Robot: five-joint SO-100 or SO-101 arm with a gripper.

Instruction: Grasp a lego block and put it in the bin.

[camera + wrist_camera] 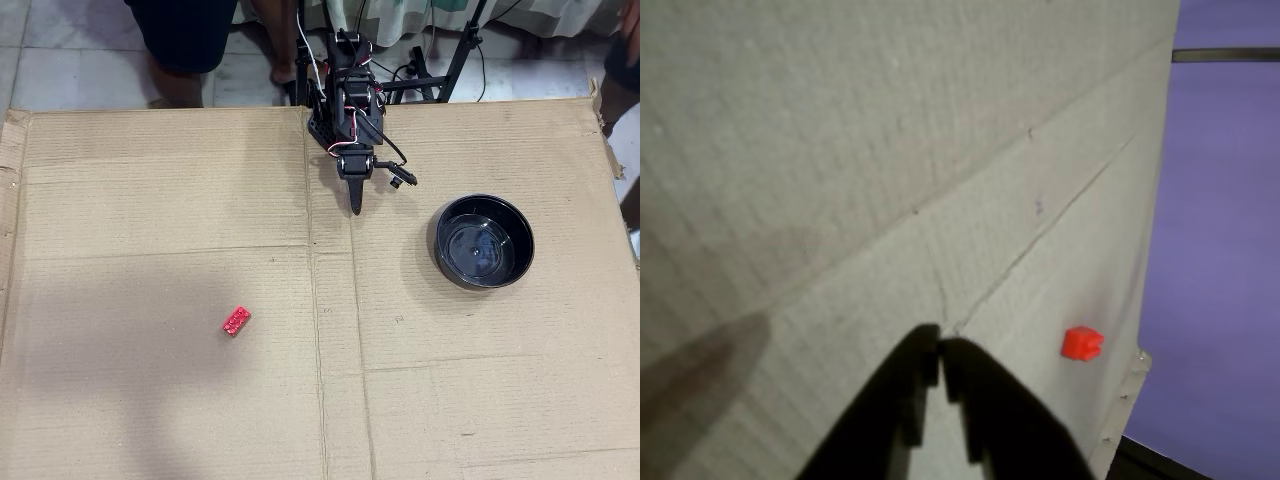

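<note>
The lego block (236, 320) is a tiny red brick lying on the cardboard sheet, left of centre in the overhead view. A small red block (1081, 343) also shows in the wrist view, near the cardboard's right edge. The bin (481, 241) is a glossy black bowl at the right, empty. My gripper (355, 207) hangs near the arm's base at the top centre, well away from the block and left of the bowl. In the wrist view my gripper (940, 342) has its black jaws closed together, holding nothing.
The cardboard sheet (150, 400) covers the whole work area, with fold creases across it. The arm's base (345, 90) and cables sit at the far edge. A person's legs (185, 40) stand beyond it. Purple floor (1225, 250) lies past the cardboard's edge in the wrist view.
</note>
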